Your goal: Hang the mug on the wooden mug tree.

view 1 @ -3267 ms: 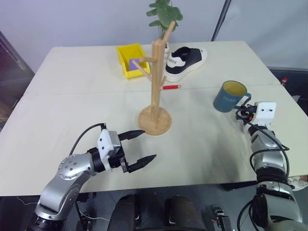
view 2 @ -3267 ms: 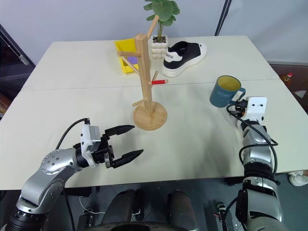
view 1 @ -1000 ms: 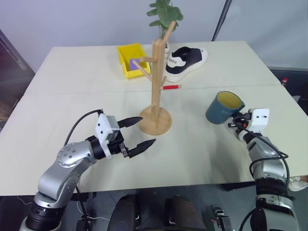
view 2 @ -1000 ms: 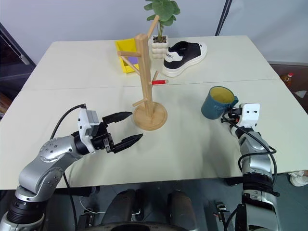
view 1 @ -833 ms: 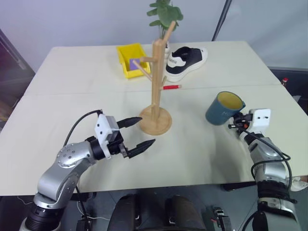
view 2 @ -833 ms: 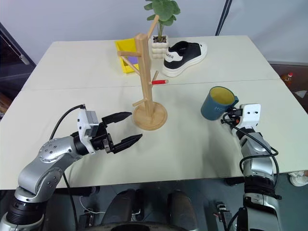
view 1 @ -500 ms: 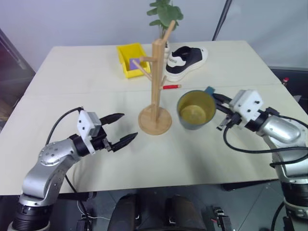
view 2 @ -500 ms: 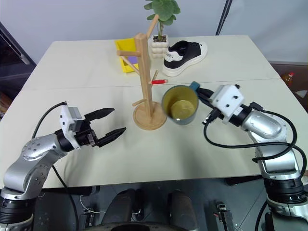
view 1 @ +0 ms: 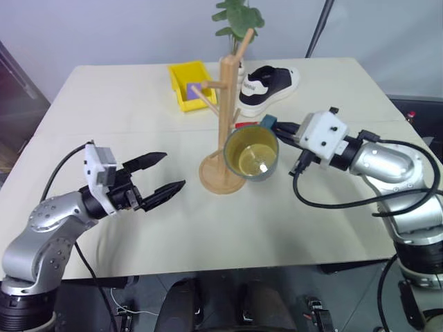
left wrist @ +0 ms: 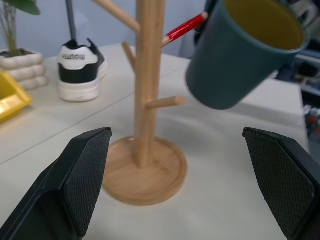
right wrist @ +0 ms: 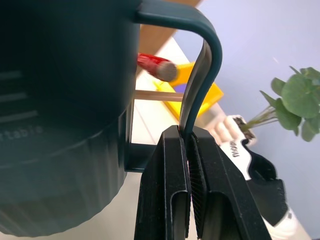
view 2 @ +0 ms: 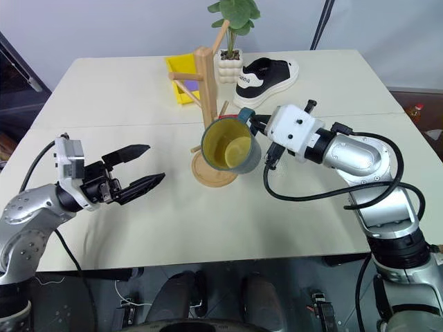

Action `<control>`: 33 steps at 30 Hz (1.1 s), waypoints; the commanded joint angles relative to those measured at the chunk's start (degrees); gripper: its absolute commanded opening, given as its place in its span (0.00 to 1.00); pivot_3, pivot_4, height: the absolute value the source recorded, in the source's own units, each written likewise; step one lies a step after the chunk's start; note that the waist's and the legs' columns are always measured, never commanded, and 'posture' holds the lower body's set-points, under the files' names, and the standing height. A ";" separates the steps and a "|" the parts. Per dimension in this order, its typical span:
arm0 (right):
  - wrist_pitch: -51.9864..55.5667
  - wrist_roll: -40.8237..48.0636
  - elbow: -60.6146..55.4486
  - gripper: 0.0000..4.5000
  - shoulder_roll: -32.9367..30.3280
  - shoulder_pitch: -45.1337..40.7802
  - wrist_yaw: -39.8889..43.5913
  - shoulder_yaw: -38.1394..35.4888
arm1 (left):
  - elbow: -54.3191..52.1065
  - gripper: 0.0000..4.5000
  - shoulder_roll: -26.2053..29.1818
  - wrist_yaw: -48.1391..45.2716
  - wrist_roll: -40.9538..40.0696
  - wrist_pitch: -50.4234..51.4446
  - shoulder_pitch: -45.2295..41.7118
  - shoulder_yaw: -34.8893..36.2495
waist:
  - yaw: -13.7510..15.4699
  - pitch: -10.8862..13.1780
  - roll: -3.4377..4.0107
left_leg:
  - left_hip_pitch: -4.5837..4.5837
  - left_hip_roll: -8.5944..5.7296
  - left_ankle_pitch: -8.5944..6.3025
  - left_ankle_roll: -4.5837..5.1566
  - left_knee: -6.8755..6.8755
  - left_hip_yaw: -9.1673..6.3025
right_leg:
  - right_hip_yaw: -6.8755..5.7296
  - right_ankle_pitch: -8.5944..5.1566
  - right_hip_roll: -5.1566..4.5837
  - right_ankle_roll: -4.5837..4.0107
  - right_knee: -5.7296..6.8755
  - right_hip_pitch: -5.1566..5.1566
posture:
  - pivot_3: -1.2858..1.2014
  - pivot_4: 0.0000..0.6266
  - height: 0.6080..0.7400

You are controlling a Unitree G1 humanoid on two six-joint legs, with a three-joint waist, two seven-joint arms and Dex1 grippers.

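The dark teal mug (view 1: 251, 152), yellow inside, hangs in the air on its side, its mouth turned toward me. It sits just right of the wooden mug tree's post (view 1: 226, 104), above the round base (view 1: 221, 178). My right gripper (view 1: 274, 126) is shut on the mug's loop handle (right wrist: 205, 60), its fingers (right wrist: 172, 195) pinching the lower part of the loop. My left gripper (view 1: 168, 173) hovers open and empty above the table, left of the tree. In the left wrist view the mug (left wrist: 245, 50) floats beside the upper pegs (left wrist: 162, 102).
A yellow bin (view 1: 188, 84), a black-and-white sneaker (view 1: 268, 83) and a potted green plant (view 1: 237, 17) stand behind the tree. A red-covered peg of the tree sticks out beyond the mug. The table's front edge (view 1: 228, 266) runs close below both arms.
My right gripper lifted the mug and carried it left to the tree, tipping its mouth toward me. My left gripper drew back to the left, away from the base.
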 commanded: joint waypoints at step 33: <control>8.20 14.57 8.55 0.65 8.67 3.90 -1.76 -21.08 | 4.55 1.00 -3.93 10.16 5.60 -1.83 -1.90 0.85 | 0.16 -0.05 -0.06 | 0.05 -0.03 -0.02 0.04 0.02 0.00 | -0.03 0.01 -0.01 0.02 -0.01 0.12 | 0.52 0.24 1.00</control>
